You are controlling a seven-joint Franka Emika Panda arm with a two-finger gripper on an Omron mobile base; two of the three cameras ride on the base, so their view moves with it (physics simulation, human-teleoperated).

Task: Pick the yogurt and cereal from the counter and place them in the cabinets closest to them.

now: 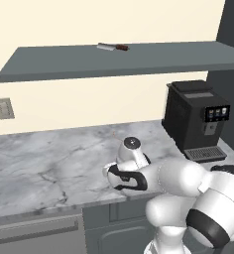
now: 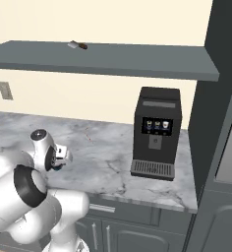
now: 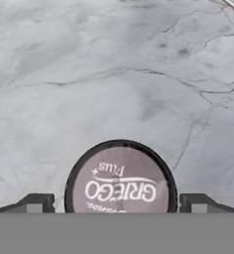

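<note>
The yogurt (image 3: 121,181), a round dark cup with a pale lid printed "Grego", stands on the marble counter (image 3: 114,74) right below my hand. My gripper (image 3: 117,204) is open, with one fingertip (image 3: 35,203) left of the cup and the other on its right, both apart from its rim. In the right base view the gripper (image 2: 58,165) hangs low over the front part of the counter (image 2: 108,147). The cabinet, a long dark grey-blue shelf (image 1: 114,62) (image 2: 113,59), runs along the wall above. The cereal is out of view.
A black coffee machine (image 1: 196,119) (image 2: 157,133) stands on the counter to the right, against a tall dark unit (image 2: 221,123). A knife (image 1: 112,47) (image 2: 77,46) lies on the shelf. A wall outlet (image 1: 4,108) sits at the left. Dark drawers (image 1: 39,235) run below the counter edge.
</note>
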